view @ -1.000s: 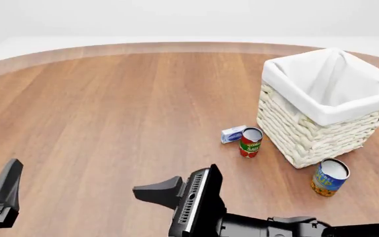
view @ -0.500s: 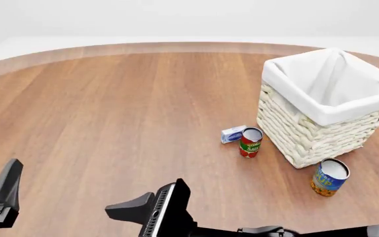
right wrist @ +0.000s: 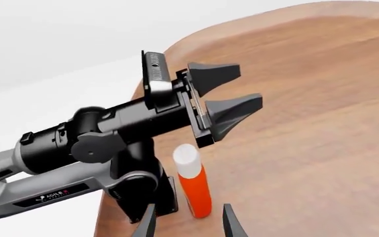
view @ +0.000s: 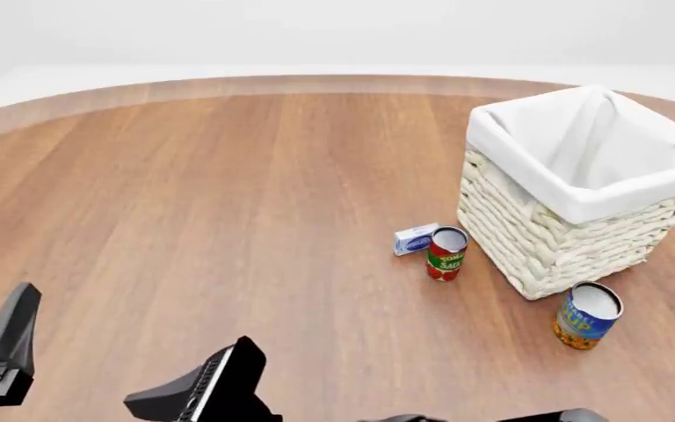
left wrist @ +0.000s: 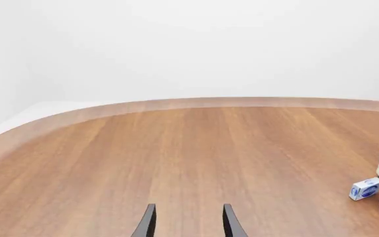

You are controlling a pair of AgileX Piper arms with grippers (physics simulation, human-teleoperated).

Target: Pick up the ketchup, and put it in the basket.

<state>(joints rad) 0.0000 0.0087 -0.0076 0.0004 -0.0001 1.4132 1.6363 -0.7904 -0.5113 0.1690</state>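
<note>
The ketchup (right wrist: pixel 193 183), a red bottle with a white cap, stands upright on the table beside the left arm's base. It shows only in the right wrist view and is out of the front view. My right gripper (right wrist: pixel 188 228) is open, its fingertips on either side of the bottle's foot and short of it; in the front view it (view: pixel 182 398) sits at the near edge. My left gripper (right wrist: pixel 228 97) is open and empty above the table, also at the front view's near left (view: pixel 4 338). The basket (view: pixel 548 242) stands at the right, with nothing seen inside.
A red-and-green tomato sauce can (view: pixel 446 253) and a small white-and-blue box (view: pixel 415 238) stand just left of the basket. A blue can (view: pixel 586 316) stands in front of it. The left arm's body (right wrist: pixel 91 143) rises close beside the ketchup.
My right gripper has swung left and back toward the table's near edge in the front view. The left arm and the table objects have not moved.
</note>
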